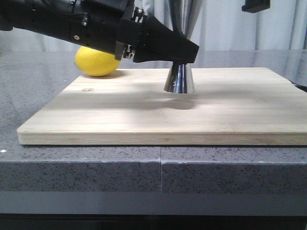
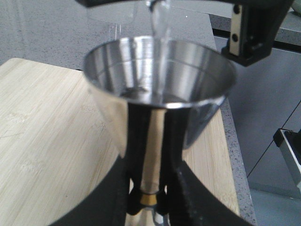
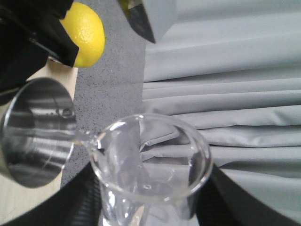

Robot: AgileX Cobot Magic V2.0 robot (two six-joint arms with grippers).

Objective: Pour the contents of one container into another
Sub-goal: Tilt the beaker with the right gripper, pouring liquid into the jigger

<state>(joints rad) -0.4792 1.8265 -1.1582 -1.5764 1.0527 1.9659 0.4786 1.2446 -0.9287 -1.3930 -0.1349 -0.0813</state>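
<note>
The steel double jigger [image 1: 179, 79] is held upright just above the wooden board [image 1: 144, 110]. My left gripper [image 1: 181, 53] is shut on its thin waist, the fingers [image 2: 136, 155] either side of the gold band [image 2: 149, 198]. Its upper cup [image 2: 160, 70] is open upward and holds a little clear liquid. The clear glass beaker [image 3: 150, 160] is tilted in my right gripper [image 3: 150, 205], which is shut on its body. Its pour lip [image 3: 91, 139] hangs over the jigger [image 3: 37, 136]. A thin stream of water [image 2: 160, 28] falls into the cup. In the front view the beaker is above the frame.
A yellow lemon [image 1: 97, 62] lies at the board's far left corner, behind the left arm. The board rests on a grey speckled counter [image 1: 96, 167]. Grey curtain [image 3: 225, 70] hangs behind. A piece of the right gripper [image 1: 255, 5] shows at the top right.
</note>
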